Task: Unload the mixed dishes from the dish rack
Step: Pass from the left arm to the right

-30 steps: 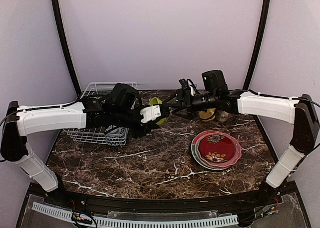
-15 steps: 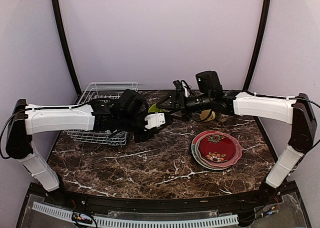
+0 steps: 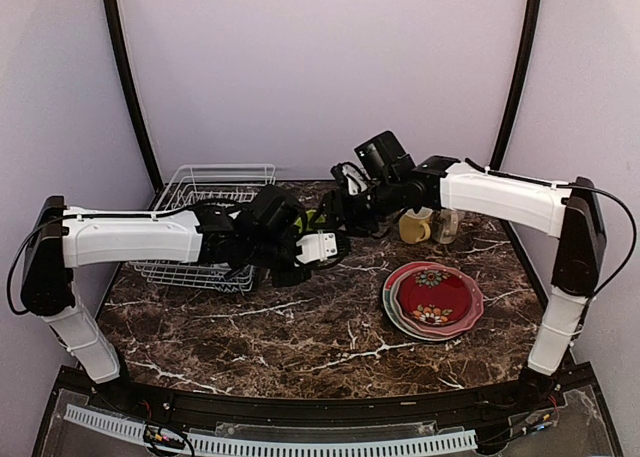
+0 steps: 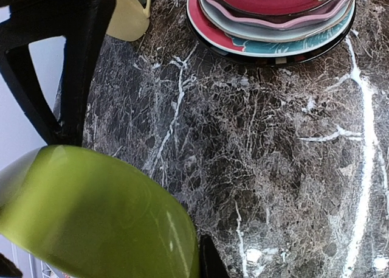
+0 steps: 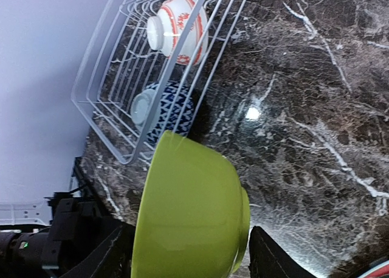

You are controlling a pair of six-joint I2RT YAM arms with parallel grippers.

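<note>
Reached further left since a second ago: right gripper, now meeting the left gripper over mid-table, just right of the rack. Fingers set either side of the green bowl, jaws apart, slight gap visible on one side, so no firm hold yet. Left side clamped tight on the bowl's rim, holding it clear of the table, between rack and plates.

Looks like a handover.
- Keep left clamped until right has fully closed on the bowl wall; release only after.
- Close slowly: glazed curve, likely to slip.
- Hold both wrists steady during the swap.
- Then carry right, set down beside the plates and the mug, not on them.

Other changes: right jaws narrowed from full width; bowl now mostly hidden under the grippers in the overhead view. Not yet unloaded: red-and-white bowl, blue-patterned bowl.
</note>
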